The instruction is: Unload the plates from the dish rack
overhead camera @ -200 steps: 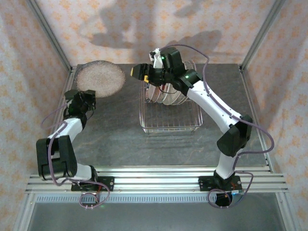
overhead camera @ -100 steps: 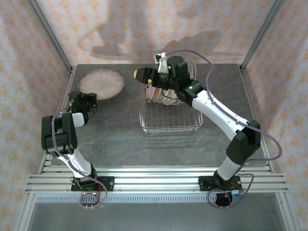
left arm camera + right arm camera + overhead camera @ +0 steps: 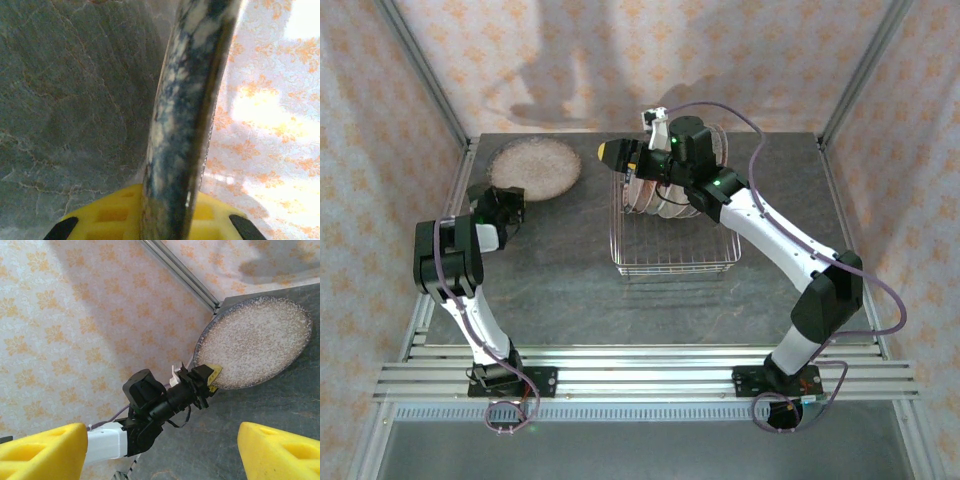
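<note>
A: How far has the unloading been carried?

B: One plate is judged to be out. A speckled plate is seen at the far left corner of the tabletop, well apart from the dish rack. Its near rim is clamped in the left gripper, so it has not yet been let go.

A: Is that grasp borne out from the wrist?

B: It is. In the left wrist view the plate's mottled edge is seen edge-on, pinched in the yellow jaws and running straight ahead of the gripper. Whether the plate is resting fully on the tabletop cannot be told.

A: And the other arm?

B: The right gripper is held with its jaws spread wide and nothing between them. It is hung over the far left corner of the dish rack. Just below and behind it, the remaining plates are stood upright in the far end of the rack. In the right wrist view the speckled plate is seen well ahead of it, with the left gripper at the rim.

A: What is left to be done?

B: Most of the work, it is judged. Several plates are to be lifted out; the exact count is hidden by the right arm. The part of the rack in front of the plates is seen bare. The held plate is to be released first.
</note>
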Robot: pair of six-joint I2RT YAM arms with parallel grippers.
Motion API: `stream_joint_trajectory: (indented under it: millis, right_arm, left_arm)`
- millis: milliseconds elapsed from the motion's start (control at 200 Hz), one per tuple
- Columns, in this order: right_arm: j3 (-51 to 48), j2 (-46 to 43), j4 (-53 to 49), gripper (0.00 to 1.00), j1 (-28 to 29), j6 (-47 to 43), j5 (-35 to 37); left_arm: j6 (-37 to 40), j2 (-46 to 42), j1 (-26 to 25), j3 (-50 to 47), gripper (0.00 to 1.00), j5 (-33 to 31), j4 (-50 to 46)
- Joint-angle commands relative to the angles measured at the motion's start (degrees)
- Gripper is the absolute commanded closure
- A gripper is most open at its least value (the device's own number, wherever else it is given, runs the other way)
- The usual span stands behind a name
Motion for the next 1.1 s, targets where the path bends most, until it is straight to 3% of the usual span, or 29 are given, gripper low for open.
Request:
stream_joint_trajectory:
  millis: [0, 485, 726, 796, 906, 1091]
  right_arm:
    - [2.1, 0.0, 0.7, 0.22, 0.1, -1.9, -0.6]
    - [5.6, 2.0, -2.4, 0.21, 0.1, -3.7, -1.1]
    - [10.9, 4.8, -9.2, 0.21, 0.1, -4.7, -2.5]
    - [12.6, 5.7, -11.5, 0.2, 0.2, -4.9, -2.1]
    - [15.4, 7.1, -14.2, 0.2, 0.1, -5.3, -2.8]
    - [16.5, 7.5, -14.7, 0.2, 0.0, -5.2, -2.5]
  left_arm:
    - [0.2, -1.4, 0.8, 5.3, 1.0, 3.4, 16.3]
    - [0.0, 3.2, 0.8, 7.3, 1.0, 3.3, 14.8]
    - [0.3, 3.9, 0.8, 7.5, 1.0, 3.1, 12.5]
    - [0.4, 4.0, 0.9, 7.7, 0.86, 3.1, 10.8]
    - [0.8, 3.5, 0.9, 7.6, 0.74, 2.7, 8.1]
    - [1.0, 3.2, 0.9, 7.3, 0.63, 2.6, 6.5]
